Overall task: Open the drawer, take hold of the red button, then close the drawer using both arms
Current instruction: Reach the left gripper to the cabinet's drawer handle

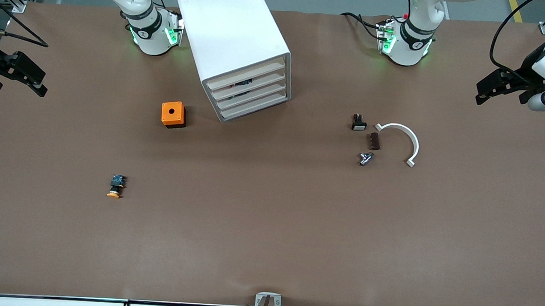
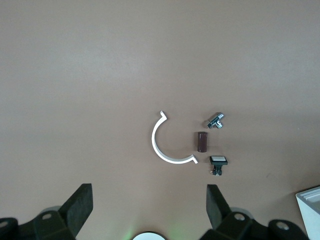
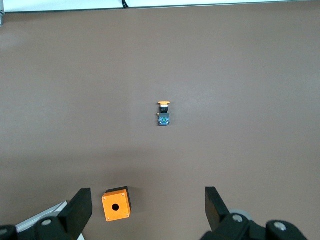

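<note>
- Front view: the cabinet [image 1: 240, 48] stands on the table [image 1: 268, 236] between the two arm bases, turned at an angle, white with rounded edges. Its four drawers [image 1: 250, 92] are stacked and all pushed in — slim cream fronts, dark gaps between them. Something dark shows through the gap near the upper drawers; whether it is the red button cannot be told.
- The orange box [image 1: 173, 114] sits beside the cabinet toward the right arm's end; the orange-capped button [image 1: 116, 186] lies nearer the camera than it.
- Toward the left arm's end lie the white-faced switch [image 1: 359, 123], a brown block [image 1: 374, 141], a metal fitting [image 1: 365, 158] and a white arc [image 1: 401, 140], close together.
- The left gripper [image 1: 500, 88] hangs over its table end, the right gripper [image 1: 15, 74] over the other; both arms wait.
- Left wrist view: the left gripper's fingers [image 2: 80, 210] stand wide apart above the arc [image 2: 165, 145], block [image 2: 201, 141], fitting [image 2: 216, 120] and switch [image 2: 218, 162] — holding nothing.
- Right wrist view: the right gripper's fingers [image 3: 80, 210] stand wide apart too, over the orange box [image 3: 116, 204] and the orange-capped button [image 3: 163, 112].
</note>
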Robot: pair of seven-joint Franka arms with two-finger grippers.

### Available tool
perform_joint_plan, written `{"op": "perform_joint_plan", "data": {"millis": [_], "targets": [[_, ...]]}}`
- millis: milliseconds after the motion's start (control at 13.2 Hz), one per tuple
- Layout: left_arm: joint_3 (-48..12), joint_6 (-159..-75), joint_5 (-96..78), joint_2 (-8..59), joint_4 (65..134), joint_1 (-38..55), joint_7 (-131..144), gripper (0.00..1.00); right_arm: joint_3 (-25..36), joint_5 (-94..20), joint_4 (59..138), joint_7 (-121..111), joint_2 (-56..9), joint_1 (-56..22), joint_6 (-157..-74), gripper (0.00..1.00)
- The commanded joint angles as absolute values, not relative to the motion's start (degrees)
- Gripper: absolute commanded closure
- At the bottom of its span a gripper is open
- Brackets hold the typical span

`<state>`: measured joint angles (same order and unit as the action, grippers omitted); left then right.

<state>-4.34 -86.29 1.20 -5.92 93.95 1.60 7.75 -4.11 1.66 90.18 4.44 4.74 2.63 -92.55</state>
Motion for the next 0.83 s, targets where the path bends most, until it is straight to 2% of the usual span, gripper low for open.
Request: {"op": "perform_joint_plan", "data": {"millis": [0,227,757], "targets": [[-4.22,-84.9,2.2,-5.19,92.37,1.58,7.21,0.0,-4.31,1.84,88.42,5.27,3.96,2.72,-91.41,0.0],[-4.31,-84.9,2.28,-2.21,90.18,1.67,7.21,0.0,-4.31,1.84,88.42,5.27,3.96,2.55,-91.41,0.0],[-4.66,-85.16,2.29,6.57,90.18,2.72,7.56,0.0,-4.31,1.76,88.51,5.27,3.96,2.81,-91.58,0.0]]}}
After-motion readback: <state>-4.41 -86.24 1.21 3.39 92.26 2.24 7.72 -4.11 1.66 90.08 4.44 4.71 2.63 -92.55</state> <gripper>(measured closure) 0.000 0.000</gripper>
